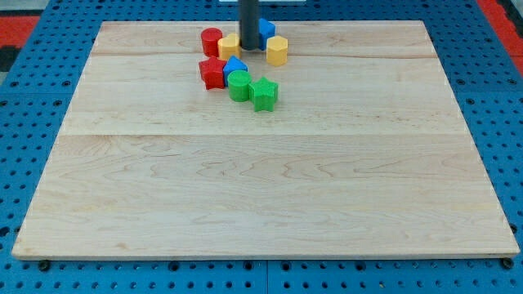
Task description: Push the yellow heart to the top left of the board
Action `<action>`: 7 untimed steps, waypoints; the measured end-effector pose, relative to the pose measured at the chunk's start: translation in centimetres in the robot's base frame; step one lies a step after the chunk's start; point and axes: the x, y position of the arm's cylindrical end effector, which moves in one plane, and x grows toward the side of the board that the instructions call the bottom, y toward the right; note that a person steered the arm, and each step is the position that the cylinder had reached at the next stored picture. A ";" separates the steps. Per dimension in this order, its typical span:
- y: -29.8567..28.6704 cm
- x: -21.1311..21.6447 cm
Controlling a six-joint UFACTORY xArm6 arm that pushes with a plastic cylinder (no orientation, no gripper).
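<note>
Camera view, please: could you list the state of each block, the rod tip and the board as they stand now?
my tip: down among the blocks near the view's top, just right of the yellow heart.
yellow heart: beside the red cylinder, not yet top left.
red cylinder: upright.
yellow hexagon: right of the rod.
blue block: partly hidden behind the rod.
red star: flat.
blue triangle: wedged against the red star.
green cylinder: upright.
green star: flat.
board: level.

You get single view only, no second camera to share coverage. Camera sits high off near edge of wooden board [261,204], looks down and toward far side. Whole board fits frame, blue pegboard table [24,122] visible around it. Moderate distance: block cluster [241,65] at far centre appears small. Dark rod [248,24] enters from view's top, upper part cropped.
</note>
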 end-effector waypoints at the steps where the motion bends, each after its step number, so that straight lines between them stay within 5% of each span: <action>1: -3.9 0.4; 4: -5.8 4.9; 6: -13.0 1.2; 7: -10.6 4.7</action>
